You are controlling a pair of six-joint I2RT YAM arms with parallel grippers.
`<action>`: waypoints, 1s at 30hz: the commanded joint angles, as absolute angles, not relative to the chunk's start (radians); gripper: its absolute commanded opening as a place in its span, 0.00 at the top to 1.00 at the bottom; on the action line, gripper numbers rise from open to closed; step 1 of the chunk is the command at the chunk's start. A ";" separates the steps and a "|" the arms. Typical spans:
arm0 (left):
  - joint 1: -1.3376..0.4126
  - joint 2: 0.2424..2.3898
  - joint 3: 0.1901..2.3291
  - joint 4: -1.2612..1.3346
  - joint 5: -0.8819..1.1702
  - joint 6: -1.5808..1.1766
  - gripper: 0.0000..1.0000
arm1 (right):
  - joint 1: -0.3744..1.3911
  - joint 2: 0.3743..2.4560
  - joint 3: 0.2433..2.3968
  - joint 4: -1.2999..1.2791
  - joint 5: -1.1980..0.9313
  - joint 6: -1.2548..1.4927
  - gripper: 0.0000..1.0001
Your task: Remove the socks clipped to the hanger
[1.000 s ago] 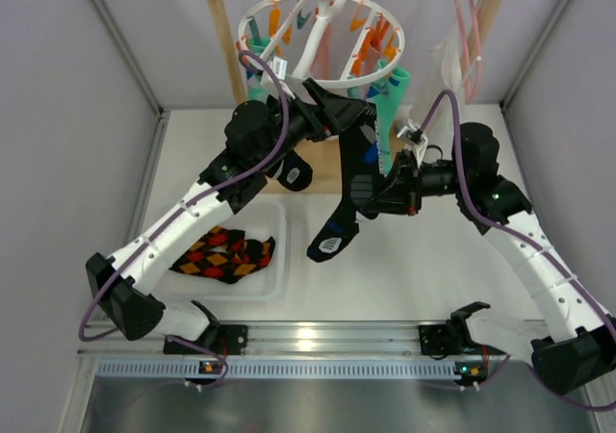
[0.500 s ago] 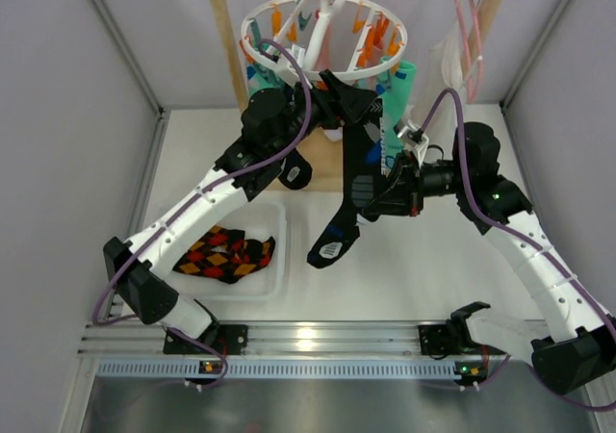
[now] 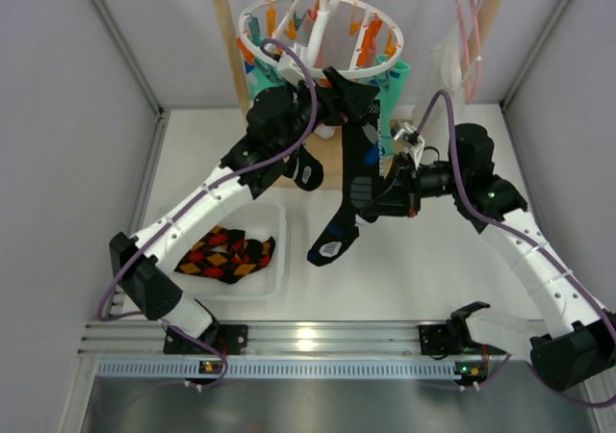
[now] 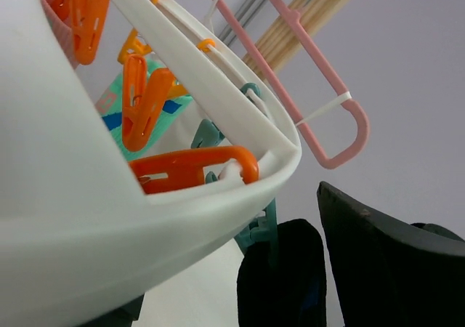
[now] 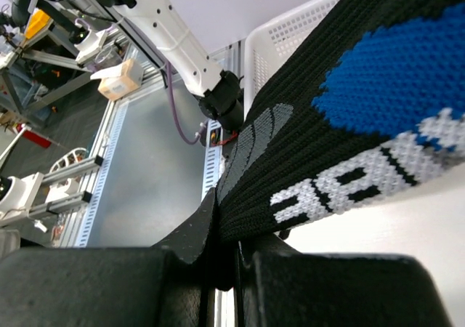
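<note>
White table (image 3: 433, 279), black sock (image 3: 339, 223) clipped to hanger (image 3: 318, 29), pinched in right jaws, left jaws unclear.

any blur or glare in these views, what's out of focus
Left wrist: the hanger ring fills the lower left as a soft, out-of-focus white mass; the pink clothes hanger behind is crisper. Right wrist: the black and blue sock knit is sharp, the right gripper dark and underlit. Top external: even light, one glare spot on the metal rail.
</note>
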State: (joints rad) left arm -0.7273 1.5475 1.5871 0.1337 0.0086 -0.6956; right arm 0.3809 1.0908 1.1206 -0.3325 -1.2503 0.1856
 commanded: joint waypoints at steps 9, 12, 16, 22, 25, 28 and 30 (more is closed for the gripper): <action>-0.730 1.473 1.442 0.275 -0.193 -0.808 0.12 | 0.367 1.121 1.098 -0.293 -1.267 0.144 1.00; -0.730 1.489 1.454 0.296 -0.204 -0.801 0.14 | 0.368 1.137 1.097 -0.293 -1.273 0.144 1.00; -0.730 1.525 1.506 0.307 -0.163 -0.796 0.15 | 0.371 1.141 1.095 -0.298 -1.272 0.140 1.00; -0.730 1.536 1.523 0.328 -0.127 -0.770 0.19 | 0.373 1.152 1.086 -0.310 -1.264 0.121 1.00; -0.730 1.529 1.525 0.345 -0.120 -0.749 0.26 | 0.374 1.160 1.081 -0.308 -1.266 0.123 1.00; -0.730 1.532 1.534 0.345 -0.120 -0.736 0.33 | 0.373 1.161 1.084 -0.308 -1.266 0.121 1.00; -0.730 1.535 1.532 0.345 -0.121 -0.732 0.40 | 0.374 1.163 1.085 -0.310 -1.266 0.120 1.00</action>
State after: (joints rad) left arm -0.7273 1.5345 1.4879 0.2626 -0.1337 -0.7609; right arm 0.3813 1.1641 1.0863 -0.3309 -1.2346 0.1558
